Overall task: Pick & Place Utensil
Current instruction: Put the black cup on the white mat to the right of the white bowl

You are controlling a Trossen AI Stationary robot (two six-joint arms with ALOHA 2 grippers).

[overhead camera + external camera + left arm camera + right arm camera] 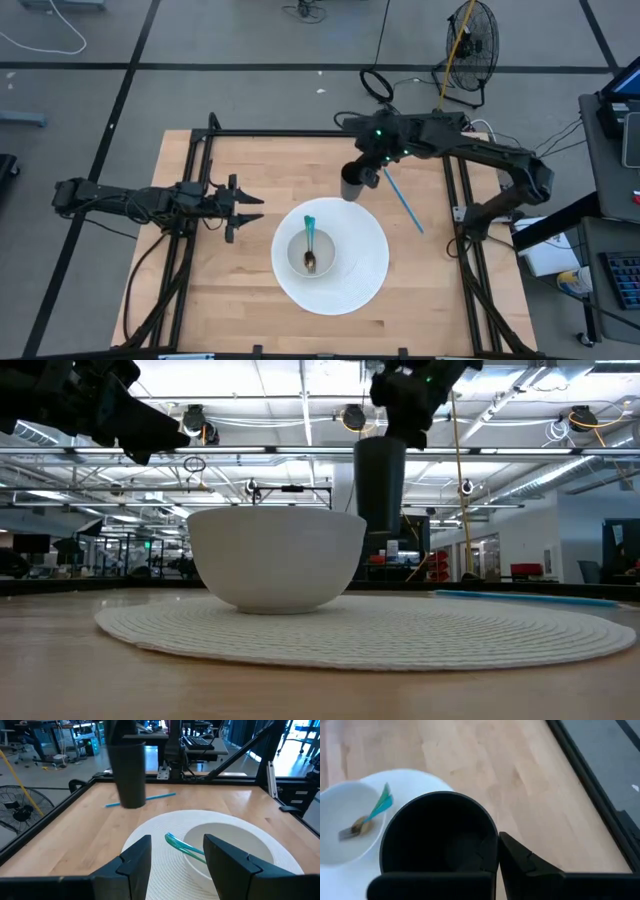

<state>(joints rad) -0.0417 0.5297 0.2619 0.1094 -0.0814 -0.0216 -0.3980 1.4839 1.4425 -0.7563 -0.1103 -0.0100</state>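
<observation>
Right now my right gripper (pixel 357 178) pinches the tall black cylindrical cup's (pixel 352 184) rim, lifted beyond the white ceramic bowl (pixel 311 252) holding the teal-handled spoon (pixel 309 240); slipping, it could topple. My left gripper (pixel 243 208) waits open at left.

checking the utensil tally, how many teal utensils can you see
3: a spoon and a fork resting in the white bowl, and a long straw lying flat on the table right of the dark cup. None seems hidden.
</observation>
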